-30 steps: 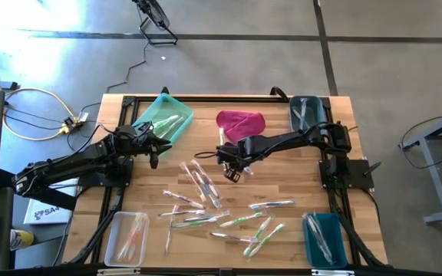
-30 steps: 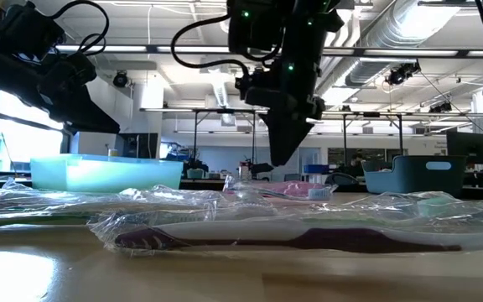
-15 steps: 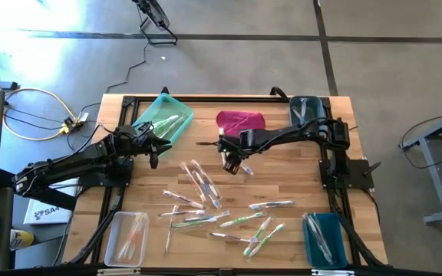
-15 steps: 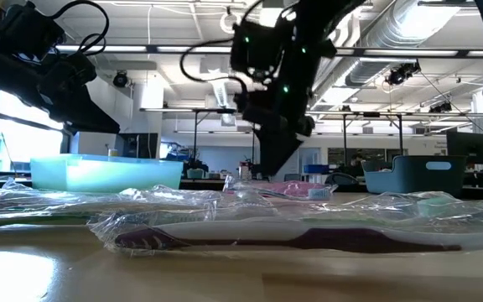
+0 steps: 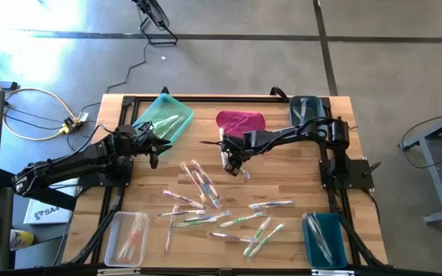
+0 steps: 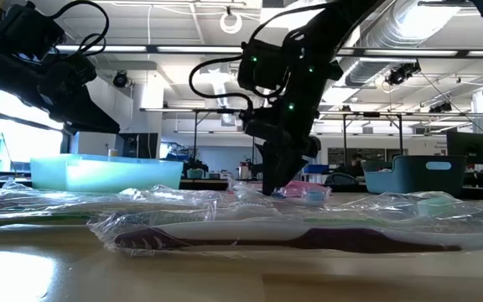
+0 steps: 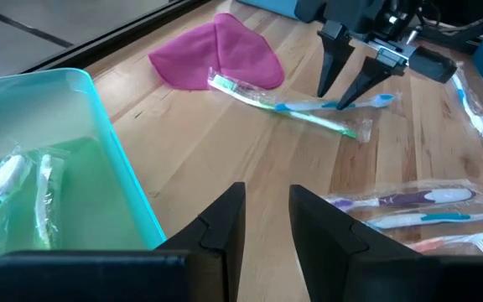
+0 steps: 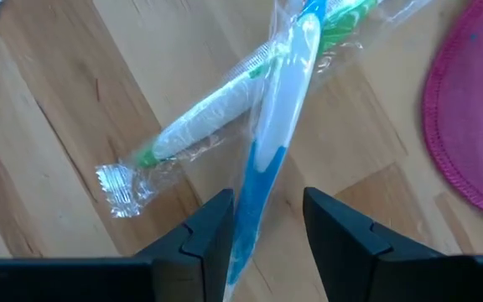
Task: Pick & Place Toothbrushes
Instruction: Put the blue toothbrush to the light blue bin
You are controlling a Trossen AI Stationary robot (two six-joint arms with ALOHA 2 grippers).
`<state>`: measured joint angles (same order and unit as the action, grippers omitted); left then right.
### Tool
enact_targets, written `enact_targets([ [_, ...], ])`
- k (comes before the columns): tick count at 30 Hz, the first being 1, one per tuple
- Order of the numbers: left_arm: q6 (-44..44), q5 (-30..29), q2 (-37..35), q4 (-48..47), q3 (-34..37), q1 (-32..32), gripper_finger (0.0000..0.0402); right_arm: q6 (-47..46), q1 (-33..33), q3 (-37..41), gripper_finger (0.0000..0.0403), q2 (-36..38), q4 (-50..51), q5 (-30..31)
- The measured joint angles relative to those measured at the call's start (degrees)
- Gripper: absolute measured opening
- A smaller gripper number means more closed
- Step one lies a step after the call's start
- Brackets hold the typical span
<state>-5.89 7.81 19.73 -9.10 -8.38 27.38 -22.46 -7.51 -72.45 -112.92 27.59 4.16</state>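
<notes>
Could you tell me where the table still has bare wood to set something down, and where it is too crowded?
Bare wood lies between the magenta cloth and the dark bin, and along the right side above the blue bin. There is also a strip between the green bin and the cloth. The middle and front are crowded with wrapped toothbrushes, and the right gripper works behind them, by the cloth.

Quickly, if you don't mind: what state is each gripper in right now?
Left gripper: open, empty, beside the teal tray.
Right gripper: open, fingers astride the blue toothbrush, which crosses a green toothbrush; not yet gripped.
</notes>
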Motion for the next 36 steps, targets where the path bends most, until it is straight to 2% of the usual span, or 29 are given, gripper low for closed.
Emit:
enact_targets([
  [10,0.0,0.1,0.0,0.0,0.0,0.0,0.0093,0.0,0.5,-0.1,0.0131,-2.2,-1.6,0.7],
  [20,0.0,0.2,0.0,0.0,0.0,0.0,0.0093,0.1,0.6,-0.1,0.0023,-2.1,-1.6,0.8],
  [27,0.0,0.2,0.0,0.0,0.0,0.0,0.0093,-0.2,0.7,-0.1,0.0034,-2.1,-2.1,0.2],
  [32,0.0,0.2,0.0,0.0,0.0,0.0,0.0093,-0.2,0.8,-0.1,0.0013,-2.1,-1.9,0.2],
  [36,0.0,0.1,0.0,0.0,0.0,0.0,0.0093,-0.4,0.8,-0.1,0.0021,-2.1,-1.9,0.2],
])
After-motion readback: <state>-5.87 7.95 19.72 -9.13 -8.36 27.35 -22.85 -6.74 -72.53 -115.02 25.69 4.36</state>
